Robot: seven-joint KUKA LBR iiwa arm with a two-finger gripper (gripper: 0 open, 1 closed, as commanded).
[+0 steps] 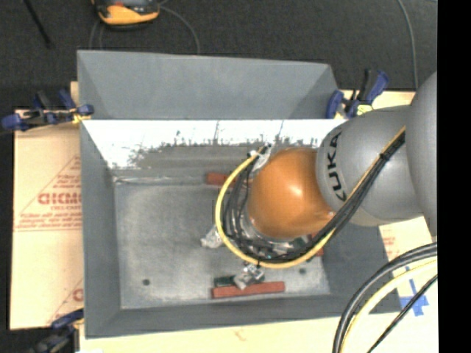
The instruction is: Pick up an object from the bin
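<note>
The gripper (254,272) is seen low in the bin (99,219), beneath the arm's orange cover (287,193) and its looped cables (224,219). Its tip is set just above a long red-brown bar (257,289) that lies along the front wall, with a small dark green piece (224,280) close beside it. How far it is opened cannot be told, nor whether anything is held. A white scrap (212,237) is seen at the cables' left edge, and a red-brown block (216,177) by the back wall.
</note>
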